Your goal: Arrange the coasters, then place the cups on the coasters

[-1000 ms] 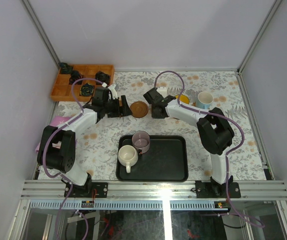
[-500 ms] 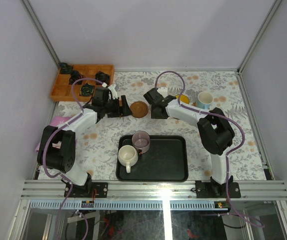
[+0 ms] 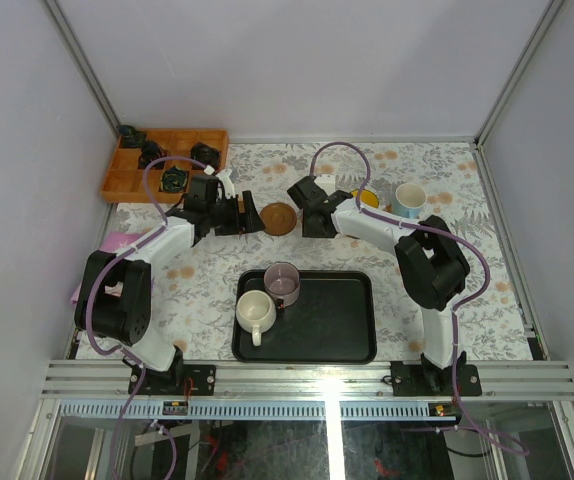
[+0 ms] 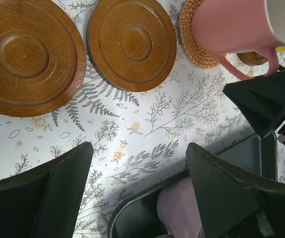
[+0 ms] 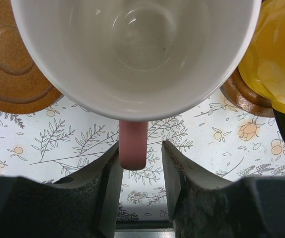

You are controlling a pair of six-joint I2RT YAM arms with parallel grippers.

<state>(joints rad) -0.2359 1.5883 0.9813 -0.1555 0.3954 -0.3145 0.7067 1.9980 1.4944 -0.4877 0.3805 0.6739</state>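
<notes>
Black tray [image 3: 347,325] at the near edge of the table [image 3: 467,290], centred between the arm bases. Carries the cream mug [image 3: 255,312] at its left end, handle toward the near edge. Carries the mauve mug [image 3: 283,283] on its far-left corner, right up against the cream one; contact unclear.

Just past that corner: left gripper [image 4: 138,153] spread wide, nothing between the fingers, hanging over bare patterned table. Grips nothing.

Beyond the fingers, a row across mid-table. First brown wooden coaster [image 4: 31,54], lying flat, bare. Second brown wooden coaster [image 4: 132,44] just beside it, narrow strip of table between, also bare. Then a woven coaster [image 4: 194,42] with the pink mug [image 5: 135,49] upright on it, pale inside, handle [image 5: 132,144] pointing back at the right gripper [image 5: 140,148].

Right gripper partly open, one finger on each side of the pink handle. Slim gap showing on one side, other side very close; not clamped on it.

Just right of the pink mug: yellow mug [image 5: 276,49] sitting on a darker brown coaster [image 5: 242,96]. Further right, toward the far-right part of the table: light blue mug [image 3: 410,198], upright, apart from the yellow one.

Left edge: pink item [image 3: 117,243] half hidden by the left arm, can't say what.

Far-left corner: orange wooden organiser [image 3: 127,185], black parts in several compartments.
</notes>
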